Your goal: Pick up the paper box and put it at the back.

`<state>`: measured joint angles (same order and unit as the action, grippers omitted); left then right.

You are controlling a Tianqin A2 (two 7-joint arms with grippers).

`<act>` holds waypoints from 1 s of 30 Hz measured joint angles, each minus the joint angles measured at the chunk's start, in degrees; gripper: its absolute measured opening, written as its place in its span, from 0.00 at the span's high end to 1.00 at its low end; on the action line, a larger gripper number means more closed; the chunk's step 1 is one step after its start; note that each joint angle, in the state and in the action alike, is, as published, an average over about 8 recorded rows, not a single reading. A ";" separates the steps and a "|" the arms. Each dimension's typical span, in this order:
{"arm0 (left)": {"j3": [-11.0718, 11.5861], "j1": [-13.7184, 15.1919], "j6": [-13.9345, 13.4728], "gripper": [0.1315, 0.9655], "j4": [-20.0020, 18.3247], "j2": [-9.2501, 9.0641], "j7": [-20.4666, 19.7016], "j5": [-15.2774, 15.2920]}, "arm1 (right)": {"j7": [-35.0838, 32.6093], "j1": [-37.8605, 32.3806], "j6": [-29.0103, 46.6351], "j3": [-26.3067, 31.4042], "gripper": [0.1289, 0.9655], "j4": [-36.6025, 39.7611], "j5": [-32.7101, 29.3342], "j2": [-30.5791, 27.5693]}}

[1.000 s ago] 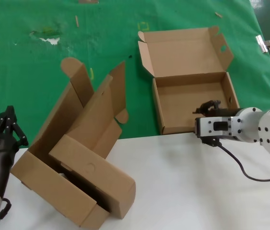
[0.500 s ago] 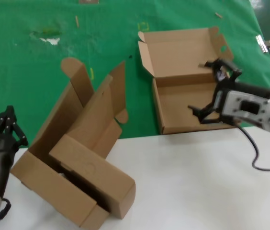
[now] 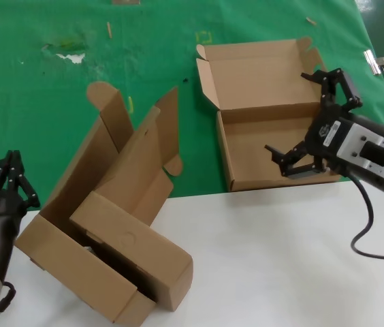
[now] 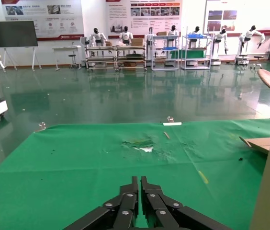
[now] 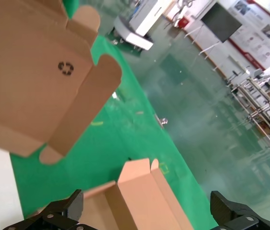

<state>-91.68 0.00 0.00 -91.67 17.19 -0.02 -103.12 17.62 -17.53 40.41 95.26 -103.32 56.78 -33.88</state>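
Observation:
The paper box (image 3: pixel 267 139) lies open on the green cloth (image 3: pixel 56 102), its lid (image 3: pixel 260 71) folded back, near the white table's edge. My right gripper (image 3: pixel 289 112) is open wide above the box's right half, one finger over the lid and the other over the tray; it holds nothing. In the right wrist view the box (image 5: pixel 144 191) sits between the spread fingertips of that gripper (image 5: pixel 147 200). My left gripper (image 3: pixel 11 167) is shut and empty at the near left, pointing over the cloth (image 4: pixel 77 158); its tips show in the left wrist view (image 4: pixel 141 181).
Two larger open cardboard boxes (image 3: pixel 110 204) lie at the left middle, one with a circle outline (image 3: pixel 134 248). The white table (image 3: pixel 280 266) fills the front. A torn white patch (image 3: pixel 75 58) marks the far cloth. Metal clips (image 3: pixel 379 61) sit at the right edge.
My right gripper has lifted from the box's front right corner, turned, and opened wide over the box's right side. The box and the left arm have not moved.

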 joint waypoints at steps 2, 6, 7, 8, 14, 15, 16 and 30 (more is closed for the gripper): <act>0.00 0.00 0.00 0.96 0.00 0.00 0.00 0.00 | -0.46 0.46 -1.04 -0.09 0.10 0.31 1.20 0.44; 0.00 0.00 0.00 0.92 0.00 0.00 0.00 0.00 | -1.46 1.45 -3.32 -0.30 0.04 0.97 3.81 1.38; 0.00 0.00 0.00 0.91 0.00 0.00 0.00 -0.01 | -1.71 1.70 -3.91 -0.35 0.04 1.14 4.48 1.63; 0.00 0.00 0.00 0.89 0.00 0.00 0.00 -0.01 | -1.96 1.95 -4.47 -0.40 0.04 1.30 5.13 1.86; 0.00 0.00 0.00 0.80 0.00 0.00 0.00 -0.01 | -3.49 3.46 -7.98 -0.71 0.01 2.31 9.16 3.30; 0.00 0.00 0.00 0.78 0.00 0.00 0.00 -0.01 | -3.75 3.72 -8.58 -0.76 0.00 2.48 9.84 3.55; 0.00 0.00 0.00 0.75 0.00 0.00 0.00 -0.01 | -4.01 3.98 -9.17 -0.82 0.00 2.65 10.52 3.79; 0.00 0.00 0.00 0.46 0.00 0.00 0.00 -0.01 | -7.58 7.54 -17.37 -1.54 0.00 5.01 19.92 7.18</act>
<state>-91.67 0.00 0.00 -91.67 17.19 -0.02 -103.12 10.04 -10.00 23.05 93.71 -98.31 76.70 -26.70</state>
